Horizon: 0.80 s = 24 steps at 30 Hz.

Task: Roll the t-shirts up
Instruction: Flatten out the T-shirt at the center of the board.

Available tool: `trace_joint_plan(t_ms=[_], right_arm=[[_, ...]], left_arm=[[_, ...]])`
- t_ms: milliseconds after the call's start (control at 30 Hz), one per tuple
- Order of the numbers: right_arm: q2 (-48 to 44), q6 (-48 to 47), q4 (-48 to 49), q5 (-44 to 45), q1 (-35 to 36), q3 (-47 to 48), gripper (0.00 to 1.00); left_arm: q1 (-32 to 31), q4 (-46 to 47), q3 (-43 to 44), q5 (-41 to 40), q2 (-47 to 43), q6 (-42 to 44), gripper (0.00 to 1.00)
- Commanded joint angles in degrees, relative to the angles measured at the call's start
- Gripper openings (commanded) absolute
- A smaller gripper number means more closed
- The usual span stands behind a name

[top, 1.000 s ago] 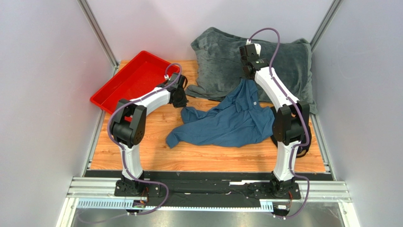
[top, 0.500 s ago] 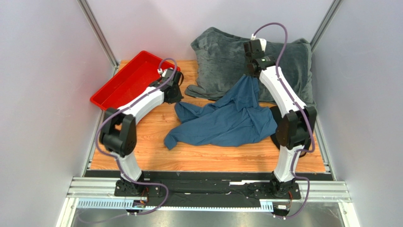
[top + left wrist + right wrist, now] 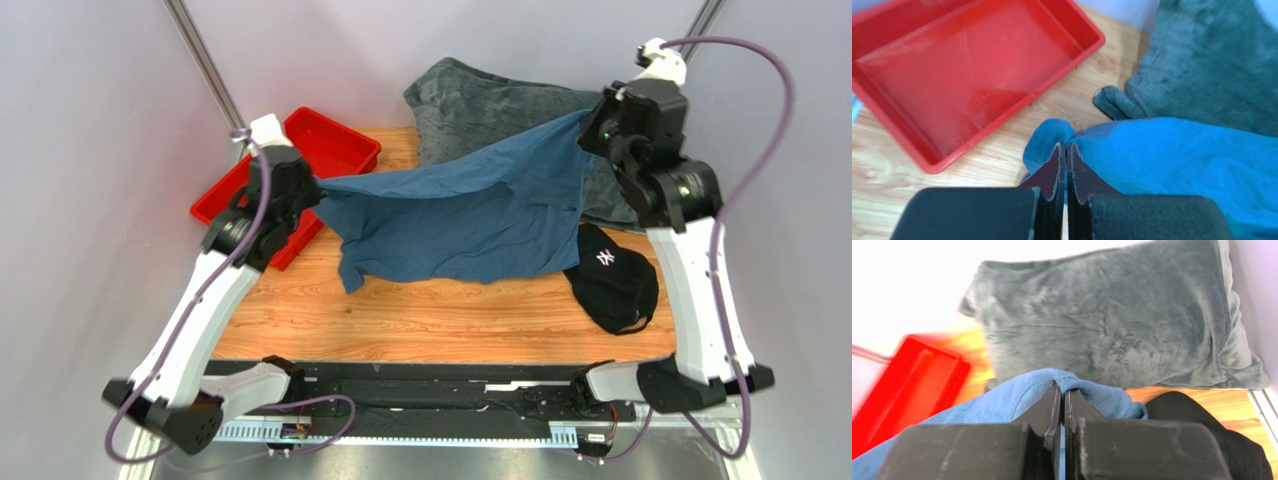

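You have the teal-blue t-shirt (image 3: 460, 215) stretched wide in the air above the counter (image 3: 450, 325), plain, creased and sagging in the middle. Your left pincer (image 3: 318, 182) is clamped on its left edge and your right pincer (image 3: 592, 118) on its far right corner. A red tray (image 3: 335, 145) lies far left, a grey plush pillow (image 3: 480, 100) lies behind, and a black cap (image 3: 612, 285) sits to the right.

Wooden table (image 3: 450, 320): tray (image 3: 335, 140), pillow (image 3: 480, 100), cap (image 3: 612, 285)

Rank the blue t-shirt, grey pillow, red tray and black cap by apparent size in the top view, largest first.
1. blue t-shirt, held up off the table and nearer the camera, which inflates it.
2. grey pillow, partly covered.
3. red tray, also partly covered.
4. black cap, smallest.
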Motion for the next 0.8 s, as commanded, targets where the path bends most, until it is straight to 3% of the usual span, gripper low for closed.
trace_joint_plan(t_ms=[0, 433, 767], right_arm=[[-7.26, 2.43, -2.48, -4.05, -0.27, 0.97, 0.00], [-19.49, 6.91, -4.68, -15.66, -0.19, 3.70, 0.00], [-25.38, 9.11, -5.99, -18.29, -0.36, 2.29, 0.00]], left_arm=[[-0.09, -5.47, 3.87, -3.03, -9.82, 3.41, 0.00], [-0.18, -7.84, 12.31, 4.09, -30.21, 5.96, 0.00], [-0.09, -9.07, 10.55, 7.08, -35.32, 4.20, 0.00]])
